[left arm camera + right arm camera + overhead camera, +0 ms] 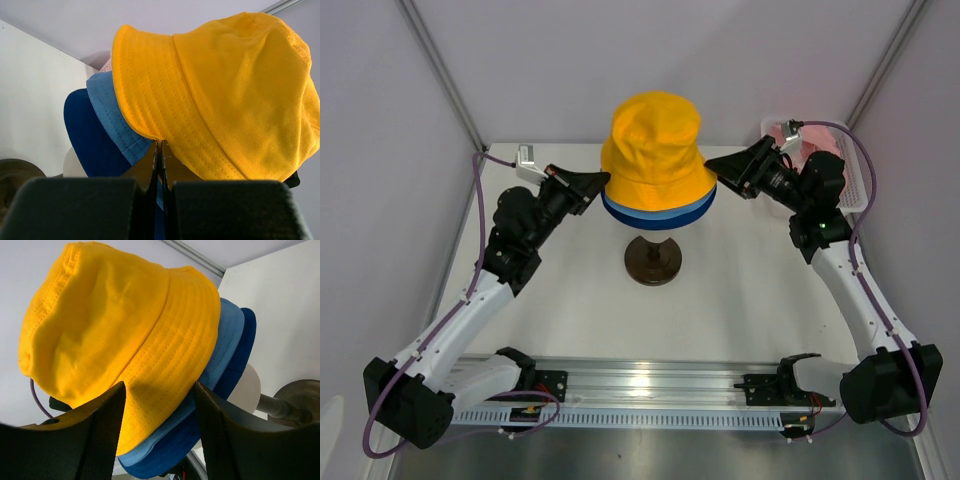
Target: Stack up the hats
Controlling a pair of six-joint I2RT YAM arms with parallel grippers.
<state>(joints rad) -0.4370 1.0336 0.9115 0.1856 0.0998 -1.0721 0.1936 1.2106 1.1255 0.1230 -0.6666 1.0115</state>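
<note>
A yellow-orange hat (655, 140) sits on top of a light blue hat (660, 213) and a dark blue hat (660, 224), all stacked on a mannequin head. Only the blue brims show. My left gripper (605, 181) is shut, pinching the yellow hat's brim edge at the left; the left wrist view shows its tips (161, 145) closed at the brim of the yellow hat (225, 95). My right gripper (712, 165) is open at the stack's right side. In the right wrist view its jaws (159, 385) straddle the brim of the yellow hat (115, 315) without gripping. A pink hat (802, 140) lies in the basket.
The mannequin's dark round base (653, 262) stands mid-table, and its cream head (247, 390) peeks out below the brims. A white mesh basket (857, 185) sits at the back right, behind my right arm. Grey walls close in on the left, the right and the back.
</note>
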